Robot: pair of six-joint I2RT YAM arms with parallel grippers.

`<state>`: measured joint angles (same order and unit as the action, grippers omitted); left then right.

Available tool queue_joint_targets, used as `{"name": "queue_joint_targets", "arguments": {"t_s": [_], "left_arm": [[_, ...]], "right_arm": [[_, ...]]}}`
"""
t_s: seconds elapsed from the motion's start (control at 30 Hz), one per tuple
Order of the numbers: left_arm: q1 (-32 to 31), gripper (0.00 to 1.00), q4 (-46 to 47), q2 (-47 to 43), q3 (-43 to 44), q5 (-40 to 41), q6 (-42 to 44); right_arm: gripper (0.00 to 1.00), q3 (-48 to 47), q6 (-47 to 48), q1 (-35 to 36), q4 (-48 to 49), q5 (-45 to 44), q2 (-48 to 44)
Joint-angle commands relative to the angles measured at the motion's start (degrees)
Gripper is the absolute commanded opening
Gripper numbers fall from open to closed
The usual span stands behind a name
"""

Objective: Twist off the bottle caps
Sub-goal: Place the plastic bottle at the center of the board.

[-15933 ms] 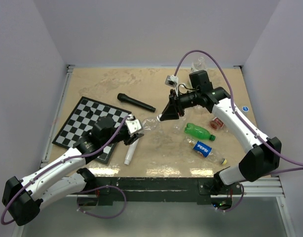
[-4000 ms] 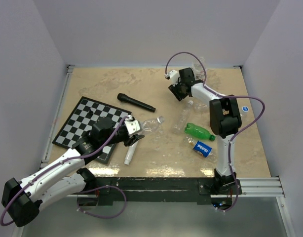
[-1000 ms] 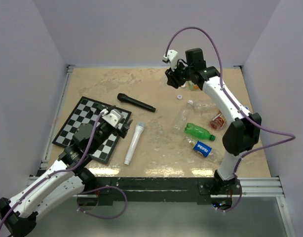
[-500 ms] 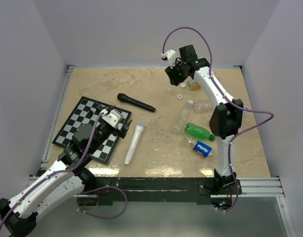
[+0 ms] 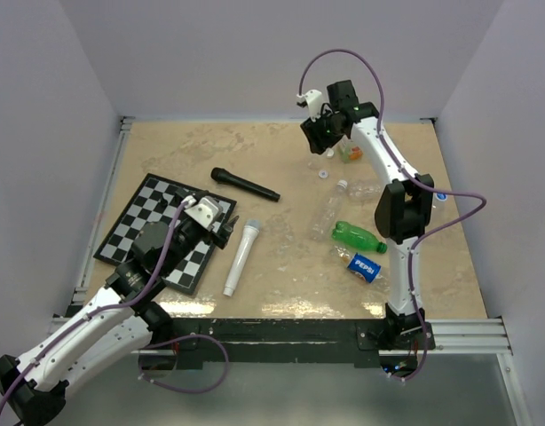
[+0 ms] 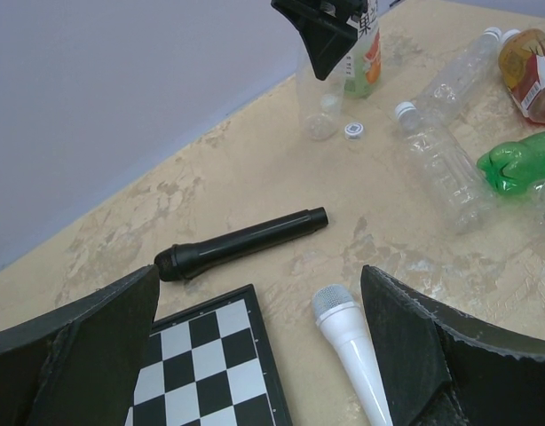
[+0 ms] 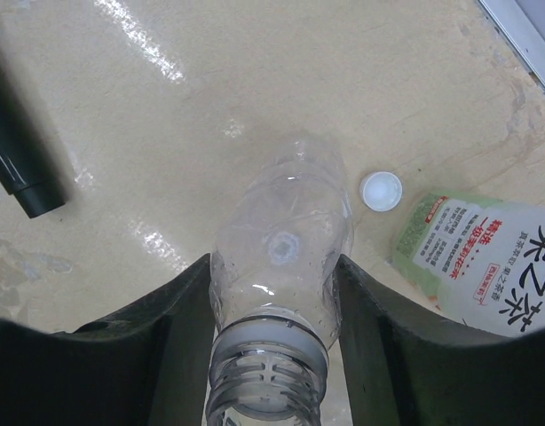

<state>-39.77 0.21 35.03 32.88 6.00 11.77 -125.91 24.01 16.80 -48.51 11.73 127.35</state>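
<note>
The left pincer [image 6: 259,284] hangs wide open and empty over the right edge of the chessboard [image 6: 210,373]. Far centre, a loose white cap [image 7: 381,191] lies on the desk [image 7: 166,133] beside an upright clear bottle [image 7: 281,240] with a bare neck. The right pincer [image 7: 272,266] flanks that bottle, but I cannot tell whether it grips. Further right, a lying bottle [image 6: 441,169] wears a fitted cap [image 6: 403,110], so unscrewing likely remains.

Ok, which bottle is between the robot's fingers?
The clear plastic bottle, standing upright with no cap, between the fingers of the right gripper. The green plastic bottle and the blue Pepsi bottle lie flat farther off.
</note>
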Motion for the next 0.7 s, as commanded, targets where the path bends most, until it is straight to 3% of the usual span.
{"name": "queue_joint_targets", "arguments": {"t_s": [0.0, 0.67], "left_arm": [[0.3, 0.99, 1.3, 0.4, 0.5, -0.4, 1.1], [0.7, 0.99, 1.4, 0.8, 0.3, -0.6, 1.1]], "right_arm": [[0.56, -3.2, -1.3, -0.4, 0.0, 1.7, 0.5], [0.77, -6.9, -2.3, -0.9, 1.6, 1.5, 3.0]]}}
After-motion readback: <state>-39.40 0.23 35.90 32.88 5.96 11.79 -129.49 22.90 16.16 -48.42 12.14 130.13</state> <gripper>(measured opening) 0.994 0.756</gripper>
